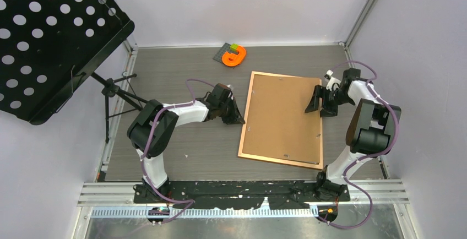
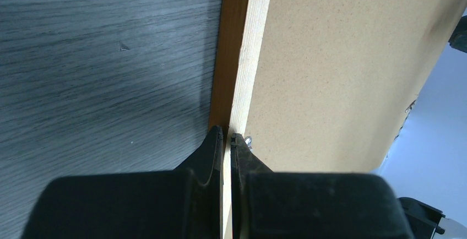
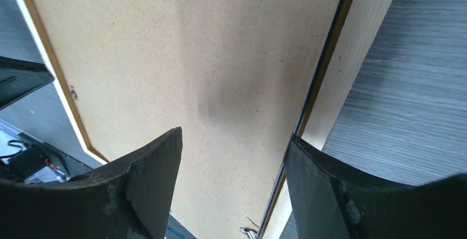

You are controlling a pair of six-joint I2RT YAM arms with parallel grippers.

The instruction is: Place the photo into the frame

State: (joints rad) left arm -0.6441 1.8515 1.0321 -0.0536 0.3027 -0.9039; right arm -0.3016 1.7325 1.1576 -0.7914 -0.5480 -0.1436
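The frame [image 1: 246, 119] of light wood lies face down on the dark table, with the plain brown backing board [image 1: 283, 118] filling it. The photo is hidden. My left gripper [image 1: 240, 121] is at the frame's left edge. In the left wrist view its fingers [image 2: 216, 145] are shut on the pale wood rail [image 2: 250, 57]. My right gripper [image 1: 318, 107] is open over the frame's right edge. In the right wrist view [image 3: 234, 135] one finger is above the board [image 3: 193, 46] and the other above the right rail [image 3: 352, 68].
An orange object with green blocks [image 1: 234, 56] sits at the back of the table. A black perforated music stand [image 1: 49, 35] on a tripod [image 1: 118, 93] stands at the left. White walls close in the table on three sides.
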